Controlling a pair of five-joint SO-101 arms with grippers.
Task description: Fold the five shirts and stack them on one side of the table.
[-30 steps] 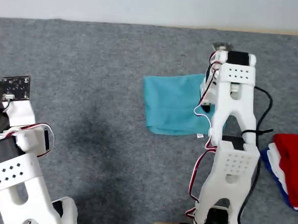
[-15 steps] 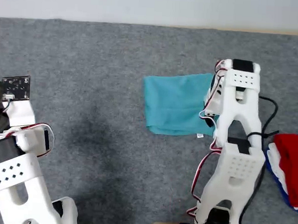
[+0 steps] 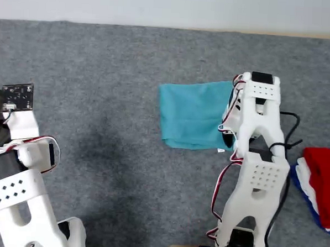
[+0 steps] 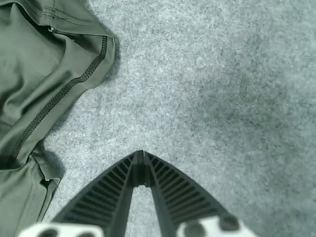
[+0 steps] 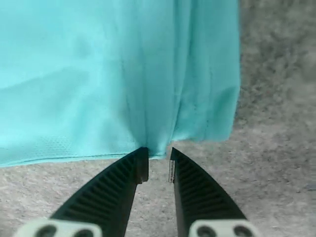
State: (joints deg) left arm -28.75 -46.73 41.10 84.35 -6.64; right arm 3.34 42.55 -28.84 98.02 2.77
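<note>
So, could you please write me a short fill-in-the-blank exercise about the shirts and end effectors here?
1. The folded shirt at the right end effector is ___ in colour.
2. The left end effector is ___, over the grey carpet.
3. The top shirt of the stack is ___.
Missing words: teal; shut; red.
</note>
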